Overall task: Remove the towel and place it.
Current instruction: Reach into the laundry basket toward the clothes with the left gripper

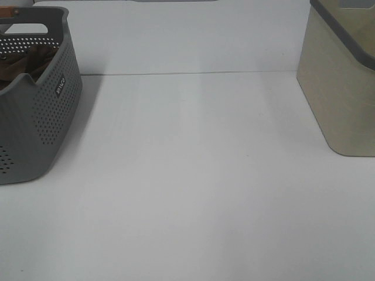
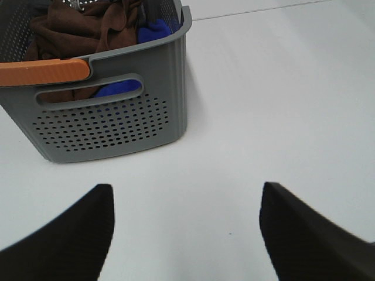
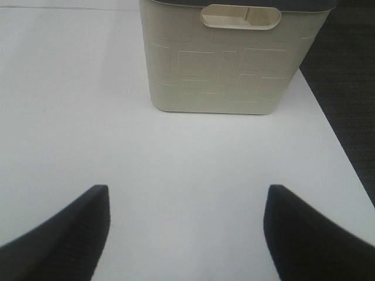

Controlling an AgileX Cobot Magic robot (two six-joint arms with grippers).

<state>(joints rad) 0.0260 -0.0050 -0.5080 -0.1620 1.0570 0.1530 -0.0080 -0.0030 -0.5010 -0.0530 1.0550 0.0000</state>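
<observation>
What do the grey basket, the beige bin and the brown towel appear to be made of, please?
The grey basket looks like moulded matte plastic, judging by its rows of holes. The beige bin also looks plastic, smooth with a raised line pattern. The brown towel seems soft plush cloth, bunched in folds in the basket.

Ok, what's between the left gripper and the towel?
Left wrist view: from the left gripper, bare table, then the basket with its perforated wall and orange handle; the towel lies inside, behind that wall.
</observation>
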